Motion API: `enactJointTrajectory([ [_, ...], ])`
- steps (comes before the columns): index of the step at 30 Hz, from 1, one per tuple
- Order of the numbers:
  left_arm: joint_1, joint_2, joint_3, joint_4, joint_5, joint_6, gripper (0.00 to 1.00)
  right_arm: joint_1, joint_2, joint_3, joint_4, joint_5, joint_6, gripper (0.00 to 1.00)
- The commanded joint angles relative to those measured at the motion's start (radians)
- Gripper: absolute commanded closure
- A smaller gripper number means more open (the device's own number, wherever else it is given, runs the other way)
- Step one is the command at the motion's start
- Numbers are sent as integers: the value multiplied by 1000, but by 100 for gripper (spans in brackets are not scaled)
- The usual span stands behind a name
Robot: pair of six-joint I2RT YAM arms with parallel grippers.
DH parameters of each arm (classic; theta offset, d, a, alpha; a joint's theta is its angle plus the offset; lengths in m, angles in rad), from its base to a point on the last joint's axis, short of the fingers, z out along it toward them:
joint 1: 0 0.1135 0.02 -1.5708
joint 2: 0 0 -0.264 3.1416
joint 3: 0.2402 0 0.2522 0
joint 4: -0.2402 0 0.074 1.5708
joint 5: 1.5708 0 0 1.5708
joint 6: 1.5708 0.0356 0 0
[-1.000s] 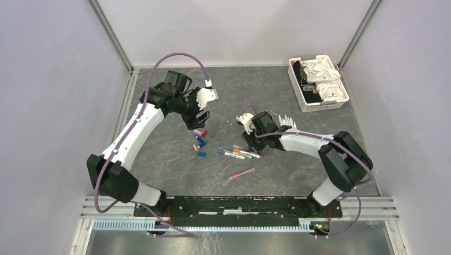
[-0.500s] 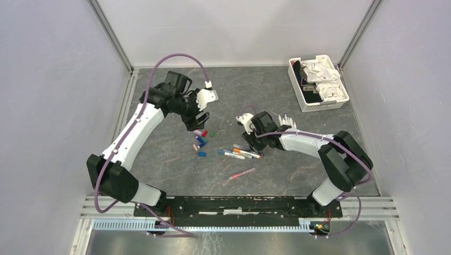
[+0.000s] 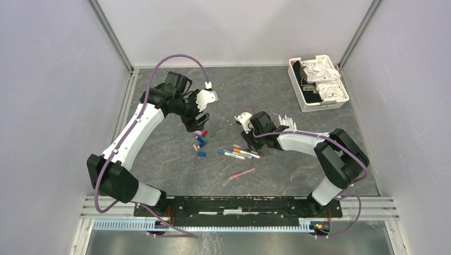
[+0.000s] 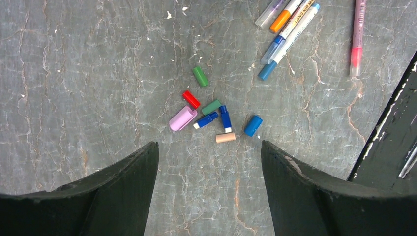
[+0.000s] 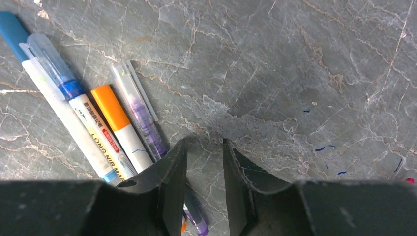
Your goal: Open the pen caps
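Nearest the arm bases, alone on the grey veined table (image 3: 175, 170): 1 pink pen (image 3: 242, 173), lying aslant and well apart from everything else. Next out, a group of 4 pens (image 3: 240, 153) lying side by side, touching or nearly so: 1 with a solid blue cap (image 5: 12, 29), 1 with a clear cap over a blue tip (image 5: 49, 59), 1 with an orange cap (image 5: 110, 105) and 1 with a clear cap over a purple tip (image 5: 135, 105), all 4 capped. Low over the barrel ends of these, the right gripper (image 5: 204, 147), fingers drawn close with only a narrow strip of bare table showing between them, clamped on nothing that can be seen; purple pen's barrel running beneath 1 finger. Further out and to the left, the loose pen caps (image 3: 200, 141), about 8 small pieces in 1 tight scatter on the table: a lilac cap (image 4: 182, 118) touching a red cap (image 4: 191, 99), a green cap (image 4: 200, 75) slightly apart, a stubby blue cap (image 4: 253, 125) and a peach cap (image 4: 225, 137) at the edge. Above that scatter, the left gripper (image 4: 209, 147), fingers spread wide, holding nothing, clear of the caps. Farthest, in the right back corner, a white slotted basket (image 3: 311, 106) with crumpled white material inside.
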Motion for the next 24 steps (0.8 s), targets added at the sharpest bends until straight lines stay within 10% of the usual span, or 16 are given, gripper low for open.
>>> enactJointTrajectory([
  [1, -1, -12, -2, -6, 2, 2, 18, 3, 54, -7, -11, 90, 3, 63],
  [24, -1, -12, -1, -13, -5, 8, 18, 2, -70, -40, -28, -58, 16, 52],
])
